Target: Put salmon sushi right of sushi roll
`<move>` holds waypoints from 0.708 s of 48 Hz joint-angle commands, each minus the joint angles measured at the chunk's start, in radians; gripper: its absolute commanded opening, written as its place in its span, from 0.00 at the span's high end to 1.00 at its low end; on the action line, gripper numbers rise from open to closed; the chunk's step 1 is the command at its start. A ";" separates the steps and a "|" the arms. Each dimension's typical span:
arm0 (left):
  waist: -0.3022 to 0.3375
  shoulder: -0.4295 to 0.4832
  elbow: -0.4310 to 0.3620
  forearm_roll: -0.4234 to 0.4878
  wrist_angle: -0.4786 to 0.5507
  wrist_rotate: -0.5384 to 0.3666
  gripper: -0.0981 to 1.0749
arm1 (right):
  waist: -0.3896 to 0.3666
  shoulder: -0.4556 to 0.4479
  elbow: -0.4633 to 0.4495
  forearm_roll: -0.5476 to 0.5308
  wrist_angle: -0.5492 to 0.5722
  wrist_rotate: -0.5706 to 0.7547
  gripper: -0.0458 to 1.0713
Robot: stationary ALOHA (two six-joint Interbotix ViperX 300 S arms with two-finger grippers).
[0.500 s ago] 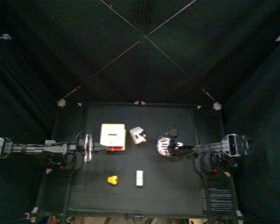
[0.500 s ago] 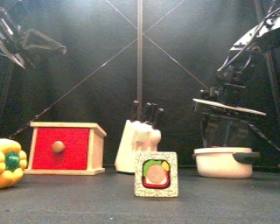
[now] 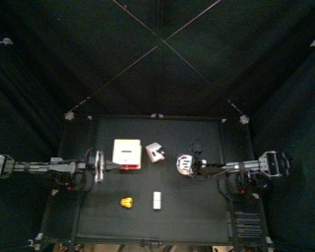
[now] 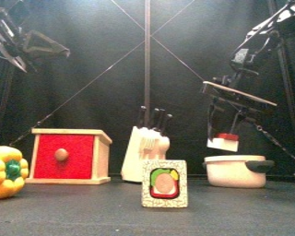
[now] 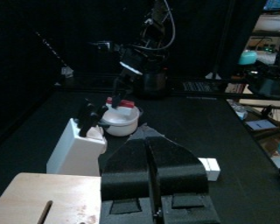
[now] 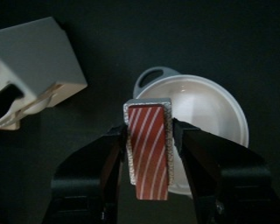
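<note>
Front view, from left to right: a yellow pepper [image 4: 5, 171] lies at the table's left edge, far to the left of the right gripper [image 4: 227, 140]. Next comes a red drawer box [image 4: 70, 156] with a round knob, then a white knife block [image 4: 145, 152] with dark handles. Just in front of that block stands the sushi roll [image 4: 165, 183], upright, showing its filling, lower than the right gripper and to its left. Further right, the right gripper hangs above a white pot [image 4: 236, 170], its jaws clamped on the salmon sushi [image 4: 227, 141], which is clear of the pot's rim. The right wrist view shows the red-and-white striped salmon sushi [image 6: 147, 147] pinched between the two jaws, with the pot [image 6: 213, 98] directly beneath. The left gripper [image 5: 154, 175] hangs high above the table's left side, jaws together, well apart from everything.
</note>
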 commanded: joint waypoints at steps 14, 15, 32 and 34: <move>0.003 0.005 -0.012 0.000 -0.003 -0.002 0.94 | 0.198 -0.086 -0.066 0.074 0.031 0.014 0.35; 0.003 0.005 -0.012 0.000 -0.003 -0.002 0.94 | 0.210 -0.086 -0.069 0.078 0.034 0.015 0.35; 0.005 0.005 -0.012 0.000 -0.003 -0.003 0.94 | 0.350 0.000 -0.124 0.299 0.164 0.020 0.35; 0.003 0.005 -0.012 0.000 -0.003 -0.003 0.94 | 0.357 0.014 -0.130 0.313 0.170 0.021 0.35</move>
